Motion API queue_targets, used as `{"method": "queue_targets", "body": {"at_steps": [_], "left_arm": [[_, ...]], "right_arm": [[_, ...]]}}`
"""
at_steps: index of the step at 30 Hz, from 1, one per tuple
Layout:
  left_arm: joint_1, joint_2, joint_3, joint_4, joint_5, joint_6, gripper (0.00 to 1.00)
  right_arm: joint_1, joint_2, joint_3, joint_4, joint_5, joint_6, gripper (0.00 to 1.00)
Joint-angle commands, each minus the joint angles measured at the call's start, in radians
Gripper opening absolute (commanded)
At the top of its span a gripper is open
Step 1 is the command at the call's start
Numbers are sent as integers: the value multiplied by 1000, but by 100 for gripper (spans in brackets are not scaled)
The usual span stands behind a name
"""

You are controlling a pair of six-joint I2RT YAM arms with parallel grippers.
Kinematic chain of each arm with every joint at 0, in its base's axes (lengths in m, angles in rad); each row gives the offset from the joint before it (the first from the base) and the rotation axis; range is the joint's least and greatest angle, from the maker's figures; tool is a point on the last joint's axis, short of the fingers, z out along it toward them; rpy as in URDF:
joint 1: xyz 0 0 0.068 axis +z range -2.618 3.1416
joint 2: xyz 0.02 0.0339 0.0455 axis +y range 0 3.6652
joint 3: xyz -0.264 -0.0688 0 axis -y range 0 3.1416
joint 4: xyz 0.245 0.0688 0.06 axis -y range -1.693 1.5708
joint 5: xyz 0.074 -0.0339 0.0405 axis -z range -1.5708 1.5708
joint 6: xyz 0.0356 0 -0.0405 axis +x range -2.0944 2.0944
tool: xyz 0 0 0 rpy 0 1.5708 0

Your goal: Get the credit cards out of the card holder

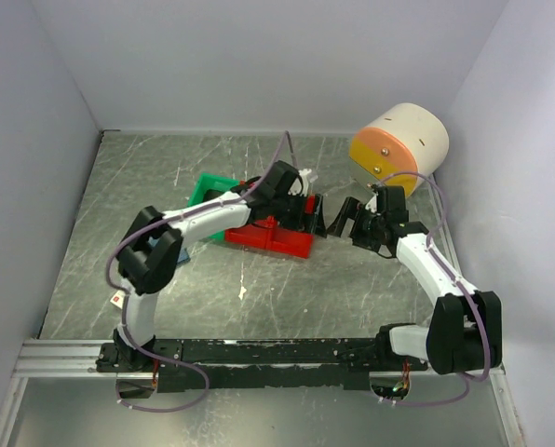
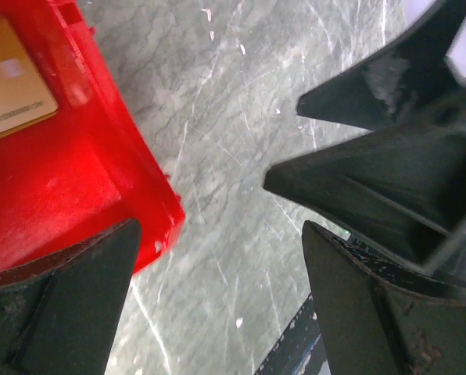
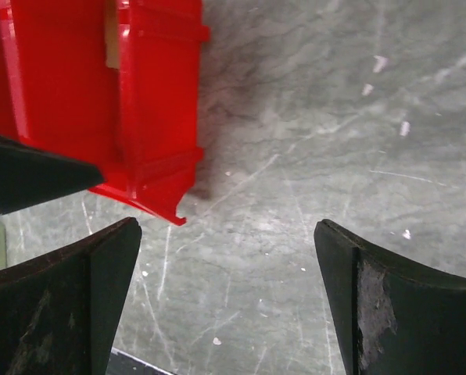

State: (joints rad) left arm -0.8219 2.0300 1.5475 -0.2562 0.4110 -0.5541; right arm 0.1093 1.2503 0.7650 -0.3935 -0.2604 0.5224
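Top external view: both arms meet over the scuffed grey marbled desk (image 1: pixel 352 298), at the right end of the shallow red plastic bin (image 1: pixel 282 244). A green plastic bin (image 1: pixel 206 192) sits just to the left of it. Left tool (image 2: pixel 221 234) is open and empty, above the red bin's corner. Right tool (image 3: pixel 225 234) is open and empty, over bare desk just beside the bin. A tan flat card (image 2: pixel 10 78) with a pale square lies inside the red bin, probably a credit card already out. The card holder is partly visible on the desk at left, beneath the left arm. Judged step: between extractions. The next move calls for reaching the holder, steadying it with one tool and pinching a card edge with the other.
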Motion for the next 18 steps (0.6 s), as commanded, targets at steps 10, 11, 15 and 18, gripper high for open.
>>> {"method": "queue_targets", "body": {"at_steps": [10, 11, 15, 18], "left_arm": [[276, -606, -363, -197, -361, 75, 95], [338, -646, -392, -207, -364, 81, 95], [591, -694, -448, -263, -318, 122, 95], [736, -646, -451, -269, -251, 150, 95]], "right_arm": [[274, 209, 197, -22, 211, 8, 94], [285, 223, 206, -31, 238, 11, 95], [318, 283, 245, -73, 340, 7, 95], [320, 324, 279, -95, 379, -10, 96]]}}
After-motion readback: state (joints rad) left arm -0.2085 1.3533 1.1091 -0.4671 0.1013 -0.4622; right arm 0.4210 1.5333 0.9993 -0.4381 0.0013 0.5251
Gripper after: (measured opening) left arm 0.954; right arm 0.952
